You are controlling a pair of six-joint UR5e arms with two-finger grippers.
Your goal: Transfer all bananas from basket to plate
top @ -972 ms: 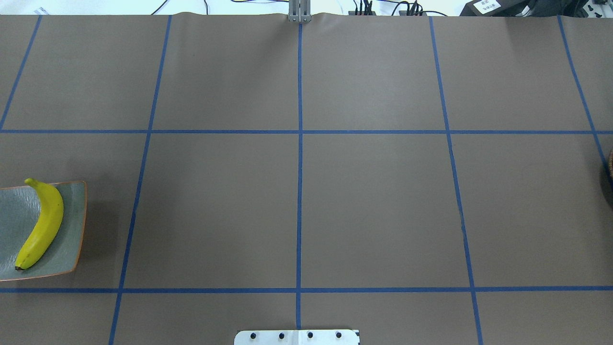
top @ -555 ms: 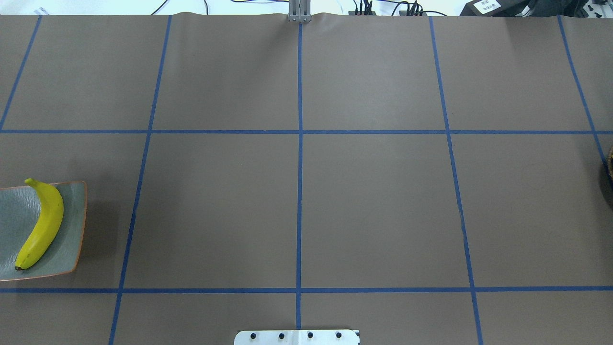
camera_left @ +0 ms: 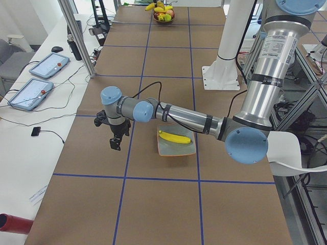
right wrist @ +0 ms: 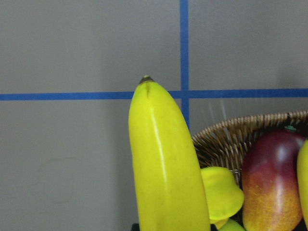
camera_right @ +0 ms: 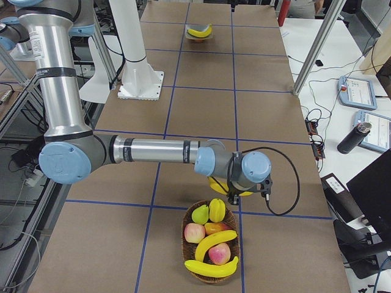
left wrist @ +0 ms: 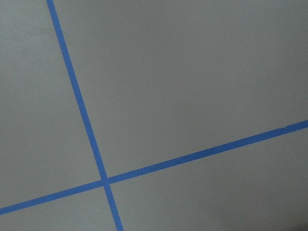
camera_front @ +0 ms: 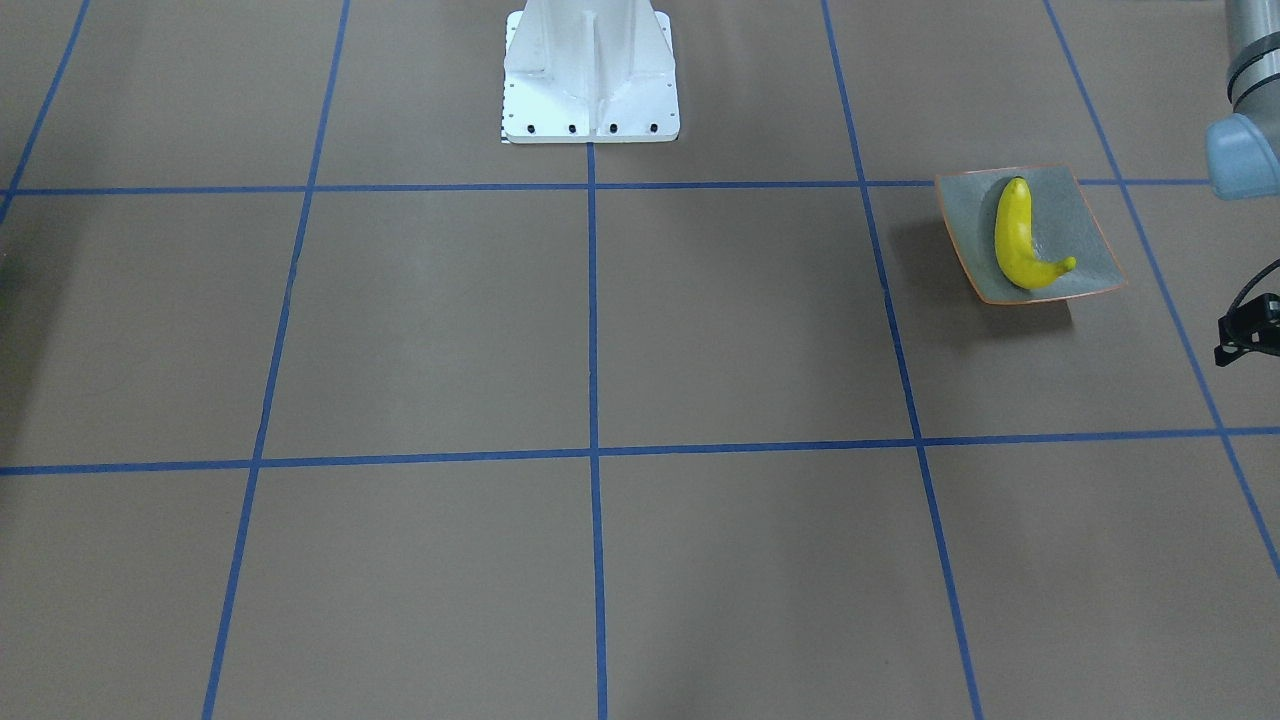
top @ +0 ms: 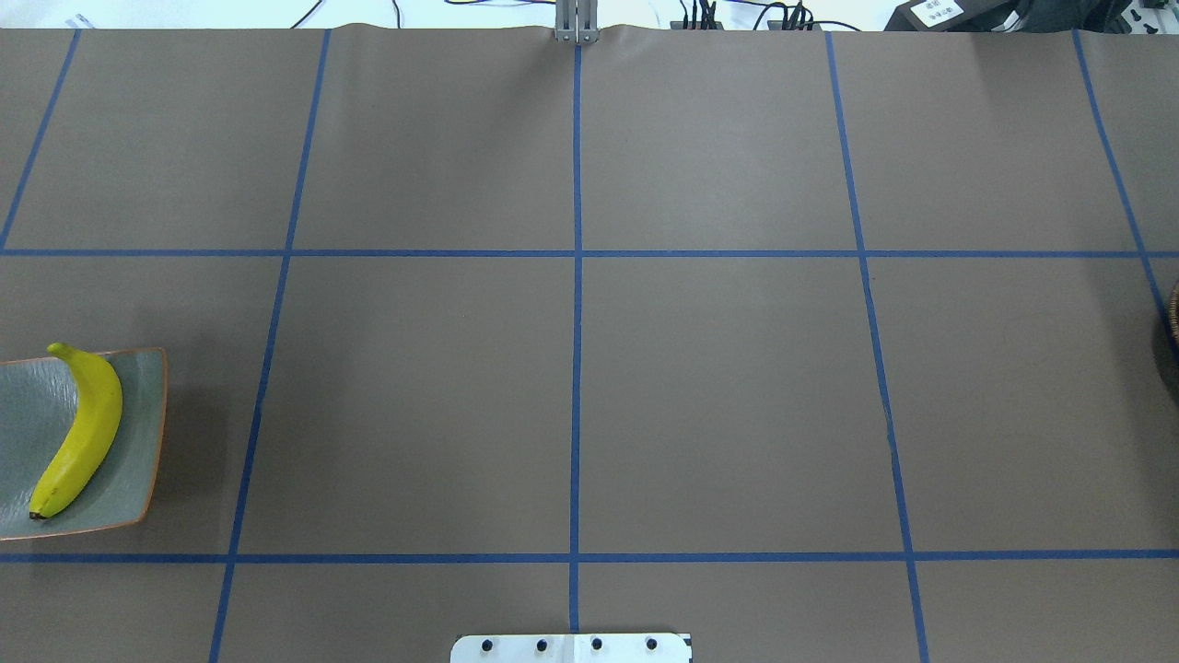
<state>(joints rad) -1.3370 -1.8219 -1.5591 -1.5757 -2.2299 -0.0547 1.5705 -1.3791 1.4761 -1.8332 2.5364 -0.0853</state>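
Banana [right wrist: 163, 163] hangs right under R tool [camera_right: 237, 190], by basket [right wrist: 231, 139] rim; looks carried, with R tool about half open on it and L tool [camera_left: 115, 142] open, but can't tell how wide. 2nd banana [camera_left: 174, 137] lies on plate [camera_left: 176, 150] near L tool. Step: carry. Next: long move over counter [top: 718, 396] to plate.

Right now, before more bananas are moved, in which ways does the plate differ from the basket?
The plate is square and grey-green with an orange rim; the basket is round, brown wickerwork. The plate holds one banana only; the basket holds two bananas among other fruit. The plate stands at the robot's left end of the table, the basket at its right end. Both rest on that table.
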